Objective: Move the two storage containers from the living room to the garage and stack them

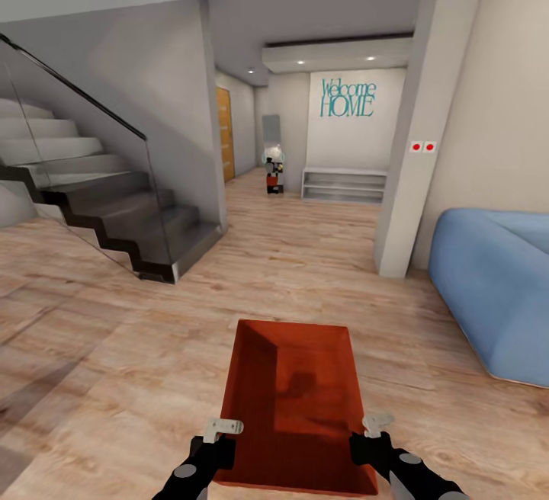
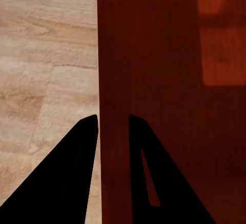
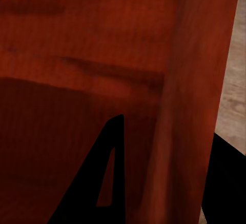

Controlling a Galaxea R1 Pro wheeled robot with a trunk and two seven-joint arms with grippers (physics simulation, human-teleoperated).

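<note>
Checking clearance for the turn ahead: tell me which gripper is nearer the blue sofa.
Right. The right gripper clamps the orange-red storage container's wall on the side facing the blue sofa; the left gripper clamps the opposite wall, farther away.

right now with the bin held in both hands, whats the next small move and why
Probably roll forward toward the hallway, holding the grip. The left hand and right hand each pinch a side wall of the orange bin, one finger outside and one inside. The floor here is pale wood, so this isn't the garage yet. Steer between the stairs and the blue sofa.
</note>
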